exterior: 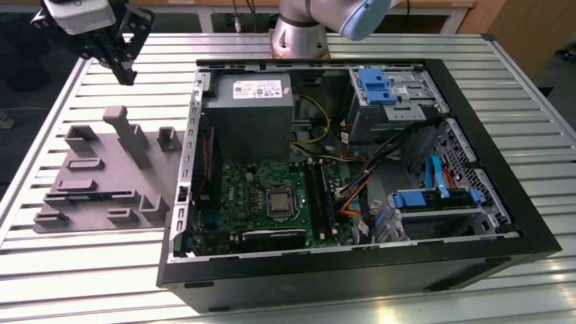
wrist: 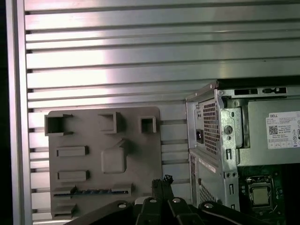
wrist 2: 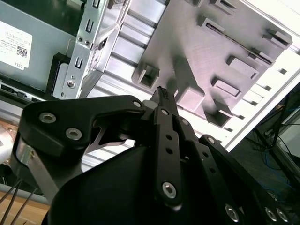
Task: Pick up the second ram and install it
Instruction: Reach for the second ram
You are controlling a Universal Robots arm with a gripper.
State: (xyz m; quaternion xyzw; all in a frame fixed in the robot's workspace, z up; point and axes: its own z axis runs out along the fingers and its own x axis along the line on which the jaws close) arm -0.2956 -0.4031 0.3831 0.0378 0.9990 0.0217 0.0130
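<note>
End effector (exterior: 128, 77) closed on nothing, held above the tabletop (exterior: 90, 263), second ram (exterior: 90, 197) lying well apart in the grey fixture (exterior: 110, 152) slot

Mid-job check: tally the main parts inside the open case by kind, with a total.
Power supply: 1
Blue drive brackets: 2
Motherboard: 1
Processor socket: 1
Total: 5
</note>
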